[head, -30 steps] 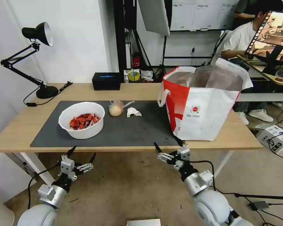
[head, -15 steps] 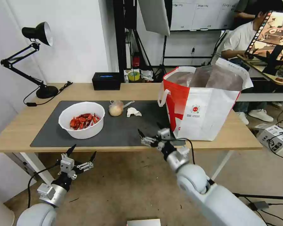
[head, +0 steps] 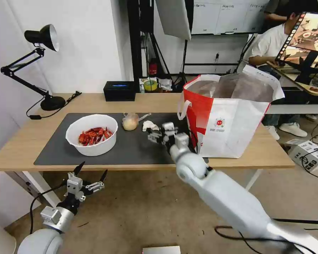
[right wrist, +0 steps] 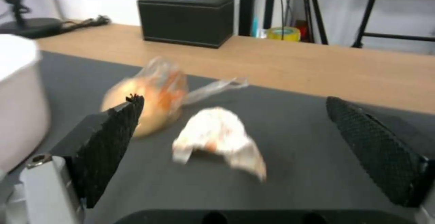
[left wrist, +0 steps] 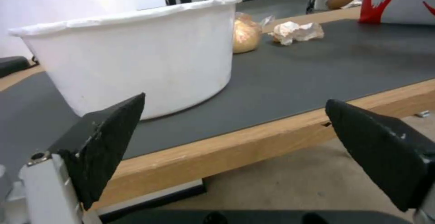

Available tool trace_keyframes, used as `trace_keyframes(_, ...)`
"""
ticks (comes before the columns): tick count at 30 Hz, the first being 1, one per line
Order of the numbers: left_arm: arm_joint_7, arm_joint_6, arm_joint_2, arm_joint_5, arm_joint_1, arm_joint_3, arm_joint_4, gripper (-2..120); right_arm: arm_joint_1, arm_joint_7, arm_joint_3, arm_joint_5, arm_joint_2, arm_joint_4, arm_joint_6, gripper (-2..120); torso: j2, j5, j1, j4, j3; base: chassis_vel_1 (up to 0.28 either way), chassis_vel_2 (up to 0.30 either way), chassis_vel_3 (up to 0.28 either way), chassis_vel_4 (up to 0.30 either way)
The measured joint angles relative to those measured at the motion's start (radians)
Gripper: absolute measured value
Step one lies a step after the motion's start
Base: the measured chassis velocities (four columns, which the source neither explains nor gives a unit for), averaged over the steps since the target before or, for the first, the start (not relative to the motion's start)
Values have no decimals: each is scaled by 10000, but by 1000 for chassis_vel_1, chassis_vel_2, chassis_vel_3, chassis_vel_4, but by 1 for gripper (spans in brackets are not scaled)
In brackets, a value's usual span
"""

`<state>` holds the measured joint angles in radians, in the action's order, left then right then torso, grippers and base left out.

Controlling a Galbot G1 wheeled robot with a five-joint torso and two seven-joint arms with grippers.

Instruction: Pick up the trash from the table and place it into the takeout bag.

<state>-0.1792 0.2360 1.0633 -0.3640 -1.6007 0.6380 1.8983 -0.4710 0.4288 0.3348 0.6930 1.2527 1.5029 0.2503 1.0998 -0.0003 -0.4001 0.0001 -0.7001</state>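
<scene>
The trash lies on the dark grey mat (head: 137,148) of the desk (head: 31,137), all of it to the left of the takeout bag (head: 229,116). Nearest the bag is the crumpled white tissue (head: 150,125); just beside that sits the small clear bag with a yellowish lump (head: 130,122), and farther from the bag stands the white round bowl of red crayfish shells (head: 92,134). The takeout bag stands upright with its mouth open, half on the mat's edge near the desk's front edge.

The right pincer (head: 158,133) hovers over the mat between the tissue and the takeout bag, jaws spread, nothing between them. Bare mat lies open in front of the tissue and bowl up to the desk's front edge.

The left pincer (head: 90,175) is held just off the desk's front edge, in front of the bowl, jaws spread and empty.

The right wrist view looks across the tissue (right wrist: 217,139) and lump bag (right wrist: 149,98) to a black box (right wrist: 187,20) at the desk's far edge. The left wrist view shows the bowl's plain white wall (left wrist: 131,64) and the desk's wooden front edge.
</scene>
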Motion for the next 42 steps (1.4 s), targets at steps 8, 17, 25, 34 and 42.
trace_keyframes(8,-1,0,-56,-155,-1,66,-92,100,867,598,149,-15,1245,-1786,520,100,0,0,0,0,0,0,0,0,0)
trace_keyframes(17,-4,0,-88,-260,26,49,-73,100,1306,583,45,-122,2306,-3583,529,100,1,1,0,0,1,0,0,0,0)
trace_keyframes(25,-5,17,-25,-255,-15,46,-52,100,1334,487,-45,-105,2500,-3924,657,100,2,2,0,-1,1,0,0,0,0)
trace_keyframes(34,-8,77,15,-248,-89,105,5,100,1324,380,-206,-92,2685,-4299,751,100,2,2,1,-1,1,0,0,0,0)
trace_keyframes(42,-15,155,9,-248,-151,177,24,100,1264,384,-253,-23,2696,-4282,846,92,2,2,1,-1,1,0,0,0,0)
